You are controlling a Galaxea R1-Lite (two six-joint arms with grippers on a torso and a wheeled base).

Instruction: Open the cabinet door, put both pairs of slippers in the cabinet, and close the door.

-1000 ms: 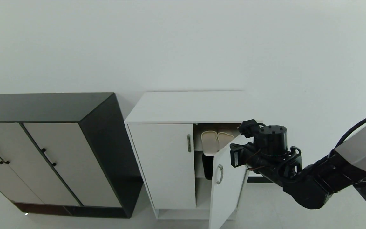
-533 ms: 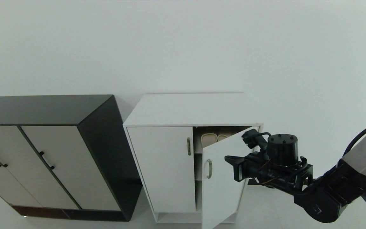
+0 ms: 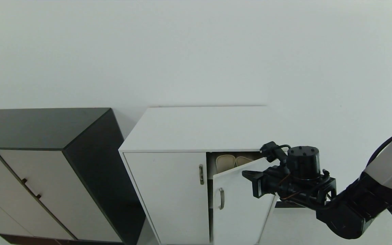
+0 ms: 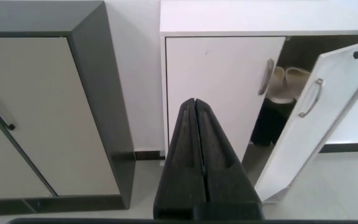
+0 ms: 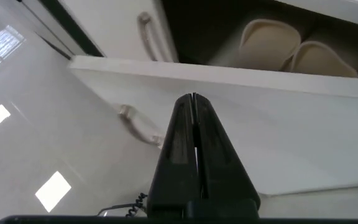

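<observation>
where right fingers (image 5: 184, 130) touch, door (image 3: 240, 207) stands ajar

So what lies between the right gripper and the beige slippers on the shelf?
The partly open cabinet door: in the right wrist view its top edge crosses between the right gripper and the slippers.

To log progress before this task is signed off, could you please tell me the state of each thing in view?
Right cabinet door, ajar, not yet shut.
Left cabinet door, shut.
Cream slippers, inside on the upper shelf.
Dark slippers, inside on the shelf below.
Black cabinet's doors, shut.
Right end effector, shut, at the ajar door's outer face.
Left end effector, shut, holding nothing.
</observation>
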